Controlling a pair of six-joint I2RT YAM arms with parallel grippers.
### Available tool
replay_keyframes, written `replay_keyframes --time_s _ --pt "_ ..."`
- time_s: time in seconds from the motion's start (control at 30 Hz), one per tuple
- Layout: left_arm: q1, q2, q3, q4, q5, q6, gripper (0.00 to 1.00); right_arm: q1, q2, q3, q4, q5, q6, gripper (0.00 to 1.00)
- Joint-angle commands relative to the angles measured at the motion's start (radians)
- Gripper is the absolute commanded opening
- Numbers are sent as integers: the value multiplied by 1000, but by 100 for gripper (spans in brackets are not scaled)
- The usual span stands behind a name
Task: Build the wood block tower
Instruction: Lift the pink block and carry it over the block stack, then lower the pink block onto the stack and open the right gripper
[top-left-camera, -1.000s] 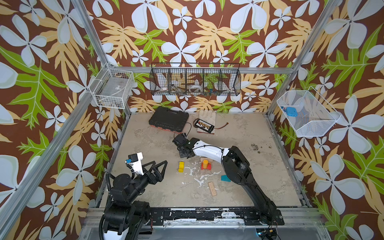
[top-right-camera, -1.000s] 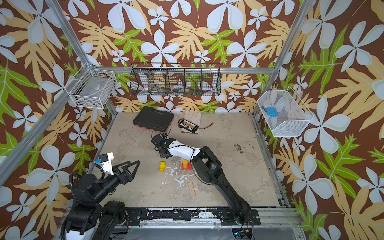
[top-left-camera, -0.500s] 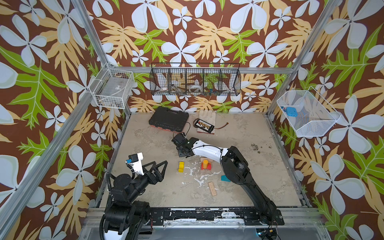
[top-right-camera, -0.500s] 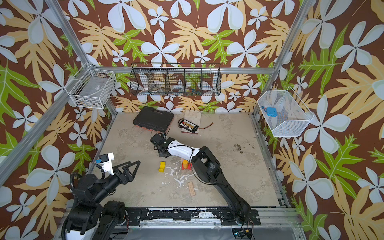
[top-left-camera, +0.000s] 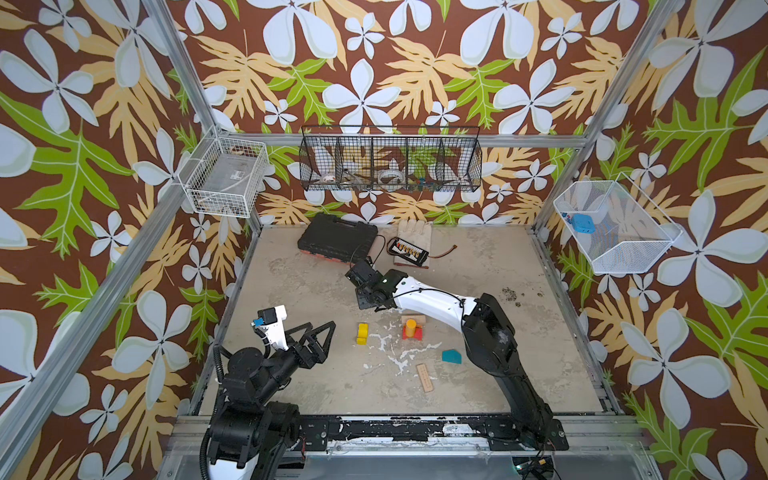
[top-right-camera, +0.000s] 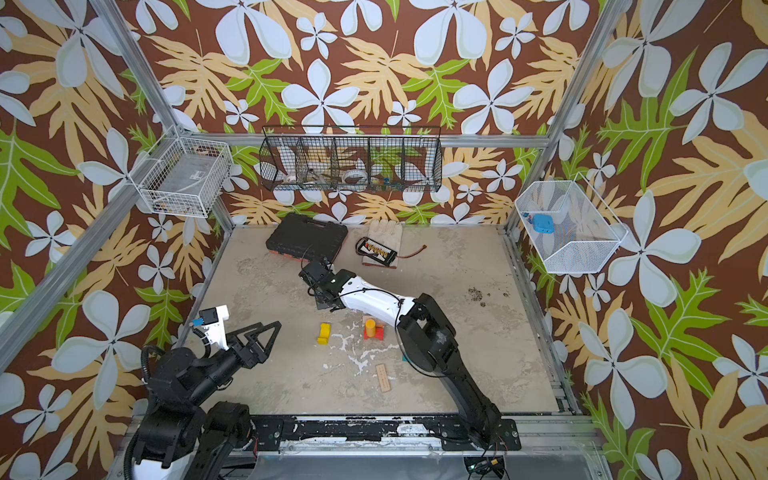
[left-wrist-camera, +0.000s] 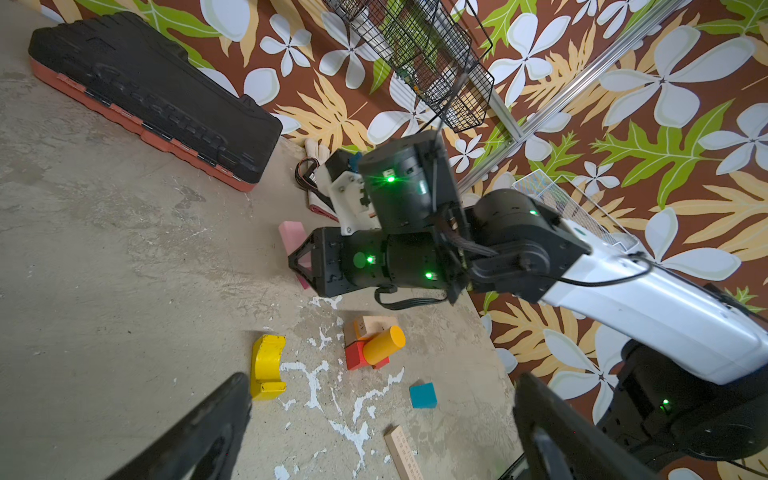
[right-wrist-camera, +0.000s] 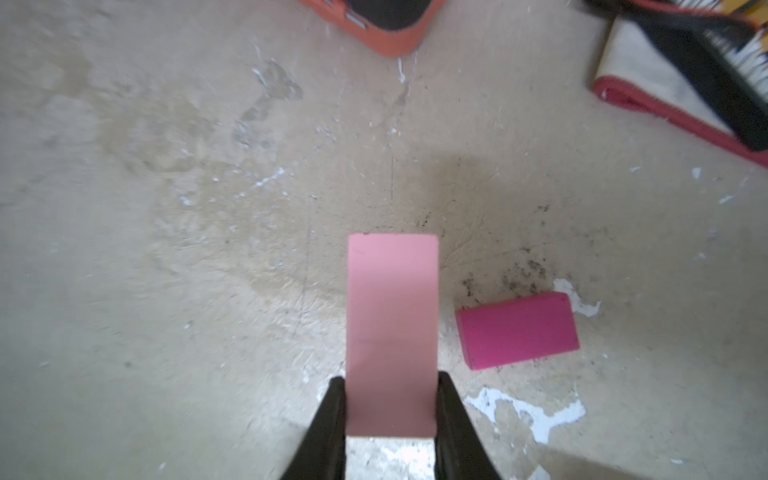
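Right end effector (right-wrist-camera: 390, 380) clamped on pink bar (right-wrist-camera: 392, 324).

pale pink bar (right-wrist-camera: 392, 332), magenta block (right-wrist-camera: 517, 330), yellow arch (left-wrist-camera: 268, 365)

Scuffed beige tabletop (top-left-camera: 478, 270), flecked with white paint.
On it lay a black tool case (top-left-camera: 337, 237), a glove (top-left-camera: 415, 230), a yellow arch (top-left-camera: 362, 333), a red block (left-wrist-camera: 355, 356), a teal pentagon (top-left-camera: 451, 356) and a wood bar (top-left-camera: 424, 377).
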Motion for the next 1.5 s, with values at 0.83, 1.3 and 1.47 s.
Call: replay_keyframes --time_s 0.83,1.3,1.47 --pt "-1 -14 -11 33 7 -8 100 -35 -760 -880 186 24 70 21" --pt "-1 -6 -16 39 8 -11 100 -97 -675 -906 240 -81 40 18" --pt "-2 -5 -19 40 10 -12 100 -97 -660 -909 243 -95 49 18"
